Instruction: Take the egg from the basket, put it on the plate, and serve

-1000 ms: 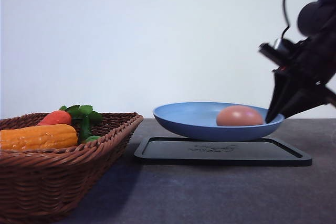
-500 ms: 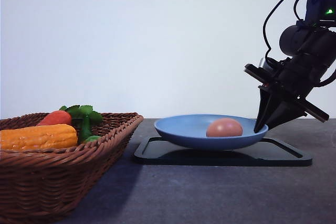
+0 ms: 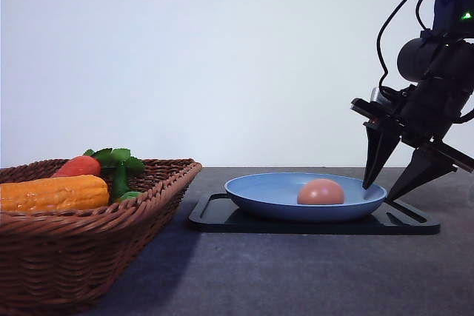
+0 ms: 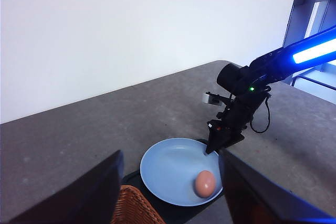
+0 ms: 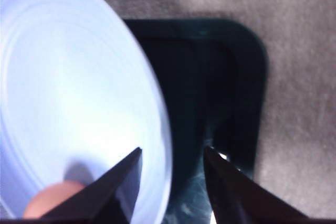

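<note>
Front view: light blue plate (image 3: 281, 192) sits on a flat black tray (image 3: 222, 218), centre-right of frame, low. Brownish-pink egg (image 3: 321, 192) lies inside the plate, toward its right side. Right gripper (image 3: 391, 185) is at the right edge of frame, tips pointing down; its two fingers stand spread apart, one over the plate's right rim, the other outside it above the tray. It holds nothing; the rim sits in the gap btwn the fingers, no clear contact. Egg is just left of the inner finger, apart from it.

Right wrist view: plate (image 5: 73, 93) fills the left half, tray (image 5: 231, 98) to its right, egg (image 5: 52, 203) at lower left, just beside the inner fingertip.

Left wrist view: plate (image 4: 168, 174) w/ egg (image 4: 205, 183) at lower centre, right gripper (image 4: 213, 147) at the plate's far rim. Left gripper (image 4: 168, 203) fingers frame the bottom of the picture, wide apart, nothing btwn them.

Wicker basket (image 3: 81, 257) at lower left of front view holds an orange corn cob (image 3: 53, 192) and a carrot (image 3: 80, 166) w/ green leaves.
</note>
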Robot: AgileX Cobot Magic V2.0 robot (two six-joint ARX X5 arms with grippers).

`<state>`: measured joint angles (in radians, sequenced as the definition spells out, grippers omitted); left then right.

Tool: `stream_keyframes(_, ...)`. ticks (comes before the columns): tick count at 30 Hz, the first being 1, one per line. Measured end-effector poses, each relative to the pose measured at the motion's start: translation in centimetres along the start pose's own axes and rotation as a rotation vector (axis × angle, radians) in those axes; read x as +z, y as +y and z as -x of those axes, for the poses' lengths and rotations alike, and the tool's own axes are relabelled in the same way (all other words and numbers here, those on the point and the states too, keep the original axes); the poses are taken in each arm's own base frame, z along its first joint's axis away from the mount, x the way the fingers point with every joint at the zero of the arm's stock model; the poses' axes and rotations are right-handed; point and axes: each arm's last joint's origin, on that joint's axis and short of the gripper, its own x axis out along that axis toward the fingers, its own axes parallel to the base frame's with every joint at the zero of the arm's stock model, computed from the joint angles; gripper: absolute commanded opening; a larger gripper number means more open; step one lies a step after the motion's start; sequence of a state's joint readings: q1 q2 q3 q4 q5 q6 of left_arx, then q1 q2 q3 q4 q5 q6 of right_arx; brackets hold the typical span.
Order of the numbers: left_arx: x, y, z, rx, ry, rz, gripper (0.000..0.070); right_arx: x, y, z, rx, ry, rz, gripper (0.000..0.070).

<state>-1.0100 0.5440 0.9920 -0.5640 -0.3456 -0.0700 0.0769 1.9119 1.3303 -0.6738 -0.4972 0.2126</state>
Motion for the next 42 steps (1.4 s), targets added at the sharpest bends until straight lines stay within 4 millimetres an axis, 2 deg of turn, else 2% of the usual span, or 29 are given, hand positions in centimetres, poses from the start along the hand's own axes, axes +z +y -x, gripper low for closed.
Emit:
stream_keyframes(4,0.0,0.0,-0.3,0.020,0.007,-0.004,0.0364,1.0,0.4,2.1,0.008,-0.038,0.008,0.0248)
stream_keyframes(7,-0.1,-0.2,-0.8,0.026,0.025,-0.037,0.0308,1.4,1.4,5.1,0.057,-0.080,0.036,0.0228)
stream_keyframes(10,-0.2,-0.6,-1.8,0.029,0.056,-0.099,0.0186,0.8,2.8,8.6,0.123,-0.136,0.081,0.0107)
stream_keyframes(13,-0.6,-0.9,-3.4,0.068,0.110,-0.184,0.0006,-0.7,4.5,11.4,0.137,-0.167,0.145,0.0000)
stream_keyframes(19,-2.4,-0.8,-7.4,0.188,0.317,-0.372,0.0000,-5.0,7.6,15.5,0.093,-0.150,0.289,0.0000)
stream_keyframes(23,-3.8,0.6,-9.4,0.280,0.476,-0.390,0.0000,-8.0,9.0,17.1,-0.039,-0.204,0.380,0.0000)
stream_keyframes(27,-4.9,3.1,-11.0,0.374,0.584,-0.323,0.0000,-10.7,9.5,17.5,-0.191,-0.319,0.455,0.0000)
stream_keyframes(30,-5.5,5.3,-11.4,0.378,0.587,-0.207,0.0000,-12.5,9.3,17.0,-0.217,-0.411,0.504,0.0000)
stream_keyframes(37,-7.5,9.1,-10.9,0.333,0.503,0.023,0.0000,-16.5,7.2,13.6,-0.158,-0.617,0.593,0.0000)
stream_keyframes(42,-10.2,9.5,-9.5,0.361,0.409,0.100,0.0000,-19.0,4.9,10.7,-0.137,-0.767,0.596,0.0000)
